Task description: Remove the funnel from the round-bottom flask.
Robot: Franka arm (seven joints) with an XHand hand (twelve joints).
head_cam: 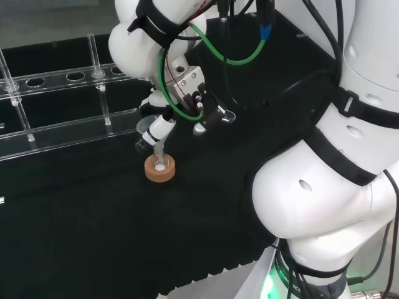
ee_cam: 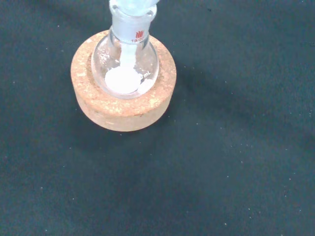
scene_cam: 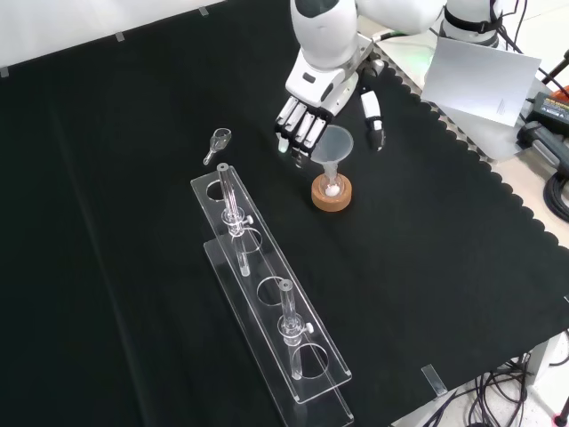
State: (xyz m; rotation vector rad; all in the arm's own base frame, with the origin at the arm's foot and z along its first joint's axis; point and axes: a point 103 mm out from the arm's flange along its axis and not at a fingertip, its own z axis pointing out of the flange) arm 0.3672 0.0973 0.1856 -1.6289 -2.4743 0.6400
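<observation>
Hand (scene_cam: 307, 120) sits at upper centre of the front view, fingers roughly straight and pointing down, thumb spread off to the right, the funnel (scene_cam: 331, 145) between them. Whether any finger touches the funnel rim I cannot tell; nothing is curled round it.

Funnel is still seated: its stem runs down into the neck of the round-bottom flask (ee_cam: 126, 66), seen in the wrist view. Flask stands upright in the cork ring (ee_cam: 123, 110) on the black table (scene_cam: 427, 267), with white powder in its bottom. In the head view the group is left of centre, the hand just above it.

Progress: approach looks done, grasp and lift not yet. Left to do: close on the funnel, pull it straight up, set it aside.

Clear tube rack (scene_cam: 267, 311) lies lower left, well apart.
</observation>
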